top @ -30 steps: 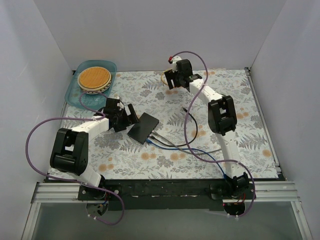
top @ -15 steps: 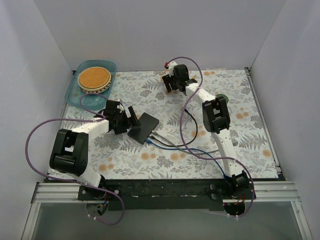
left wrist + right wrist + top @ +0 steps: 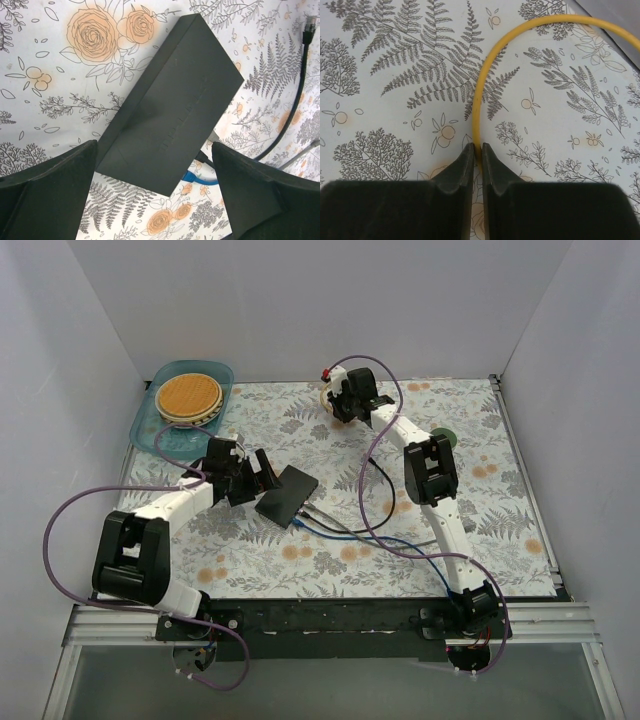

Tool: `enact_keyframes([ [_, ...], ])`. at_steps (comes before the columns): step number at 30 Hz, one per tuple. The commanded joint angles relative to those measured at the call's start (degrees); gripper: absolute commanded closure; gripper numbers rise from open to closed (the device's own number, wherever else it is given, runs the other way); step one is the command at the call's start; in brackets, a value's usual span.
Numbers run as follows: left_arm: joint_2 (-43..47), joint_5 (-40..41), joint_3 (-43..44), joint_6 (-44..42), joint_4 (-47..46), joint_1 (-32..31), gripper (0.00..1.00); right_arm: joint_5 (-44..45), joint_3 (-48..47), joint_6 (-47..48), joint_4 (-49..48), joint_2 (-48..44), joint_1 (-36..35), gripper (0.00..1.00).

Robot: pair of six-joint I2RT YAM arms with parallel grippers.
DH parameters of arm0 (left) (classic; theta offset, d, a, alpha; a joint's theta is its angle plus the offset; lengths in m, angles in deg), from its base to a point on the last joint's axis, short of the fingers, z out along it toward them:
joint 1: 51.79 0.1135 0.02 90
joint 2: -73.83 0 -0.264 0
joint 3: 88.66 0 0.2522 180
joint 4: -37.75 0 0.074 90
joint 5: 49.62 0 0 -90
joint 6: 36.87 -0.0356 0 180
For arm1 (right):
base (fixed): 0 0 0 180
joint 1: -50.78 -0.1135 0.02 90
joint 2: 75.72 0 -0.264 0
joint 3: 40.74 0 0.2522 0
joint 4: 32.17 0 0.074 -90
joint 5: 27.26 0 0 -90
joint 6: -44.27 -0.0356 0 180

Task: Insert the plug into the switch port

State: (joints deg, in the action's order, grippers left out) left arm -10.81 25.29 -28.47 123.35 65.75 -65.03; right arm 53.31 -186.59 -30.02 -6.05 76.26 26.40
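Observation:
The switch [image 3: 286, 493], a flat black box, lies left of the table's middle, with blue [image 3: 322, 526] and other cables plugged into its near-right edge. My left gripper [image 3: 260, 480] hovers at its left end, open, and the left wrist view shows the switch [image 3: 175, 100] between the wide-apart fingers [image 3: 55, 190]. My right gripper [image 3: 335, 400] is at the far back of the table. It is shut on a yellow cable [image 3: 485, 75], pinched at the tips of the right gripper [image 3: 477, 147]. That cable's plug is out of view. A loose black cable ends in a clear plug [image 3: 310, 21].
A teal tray [image 3: 222, 375] holding a bowl with a wooden lid sits at the back left corner. A dark green round object [image 3: 446, 435] lies beside the right arm. Blue and grey cables [image 3: 375, 530] run from the switch toward the right arm's base.
My right gripper has closed on the yellow cable and shifted slightly left at the back of the table. The left gripper stays open by the switch, barely moved.

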Motion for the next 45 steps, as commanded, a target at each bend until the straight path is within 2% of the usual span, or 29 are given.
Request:
enact_keyframes([
  [1, 5.09, -1.61, 0.23, -0.87, 1.49, 0.31, 0.03, -5.51, -1.41, 2.23, 7.24, -0.19, 0.21, 0.93],
  [2, 5.53, -1.61, 0.06, -0.87, 1.58, 0.31, 0.03, -6.03, -1.67, 2.40, 7.67, -0.28, 0.12, 0.99],
  [9, 7.74, -2.13, -0.56, -0.08, 1.93, 0.23, 0.02, -9.02, 0.87, 3.63, 7.41, -6.87, 0.30, 0.99],
  [14, 8.17, -2.92, -0.20, 0.01, 1.93, 0.31, 0.02, -11.65, 2.80, 3.11, 11.80, -13.02, 0.30, 0.99],
  [18, 8.18, -3.10, -0.03, 0.01, 1.58, 0.31, 0.02, -15.95, 11.57, -0.23, 13.49, -20.13, 0.30, 0.99],
  [23, 8.00, -4.33, -0.03, 0.36, 0.53, 0.31, 0.02, -21.14, 29.49, -3.39, 12.61, -30.76, 0.30, 0.99],
  [24, 7.91, -4.59, -0.12, 0.71, -0.26, 0.23, 0.02, -24.64, 32.74, -4.36, 11.56, -32.78, 0.13, 0.99],
  [25, 7.91, -5.03, -0.29, 0.89, -0.61, 0.31, 0.02, -25.37, 39.91, -4.71, 8.67, -37.15, -0.05, 0.99],
  [29, 8.18, -5.91, -0.73, 1.85, -2.46, 0.31, 0.02, -25.82, 54.00, -6.29, 0.75, -47.55, -1.72, 0.99],
  [33, 8.09, -6.26, -1.43, 2.29, -3.87, 0.23, 0.02, -26.52, 60.89, -6.83, -1.02, -53.53, -5.49, 0.99],
  [37, 7.12, -7.23, -1.79, 2.03, -3.87, 0.23, 0.02, -25.55, 63.45, -5.07, 2.83, -54.25, -8.48, 0.99],
  [38, 7.21, -7.23, -2.05, 1.94, -4.04, 0.31, 0.02, -25.11, 63.36, -5.33, 4.41, -54.07, -8.84, 0.96],
  [39, 7.30, -7.23, -2.49, 1.94, -4.13, 0.23, 0.02, -24.59, 63.71, -5.94, 4.51, -53.81, -9.28, 0.80],
  [41, 7.39, -7.06, -2.84, 1.77, -4.39, 0.23, 0.02, -22.84, 64.50, -7.70, 3.64, -54.07, -9.28, 0.65],
  [42, 7.47, -7.06, -2.93, 1.59, -4.40, 0.23, 0.02, -21.95, 65.03, -8.23, 2.42, -54.68, -9.28, 0.51],
  [45, 7.39, -7.23, -3.11, 1.33, -4.40, 0.31, 0.02, -20.02, 64.77, -9.81, 0.30, -55.21, -9.28, 0.42],
])
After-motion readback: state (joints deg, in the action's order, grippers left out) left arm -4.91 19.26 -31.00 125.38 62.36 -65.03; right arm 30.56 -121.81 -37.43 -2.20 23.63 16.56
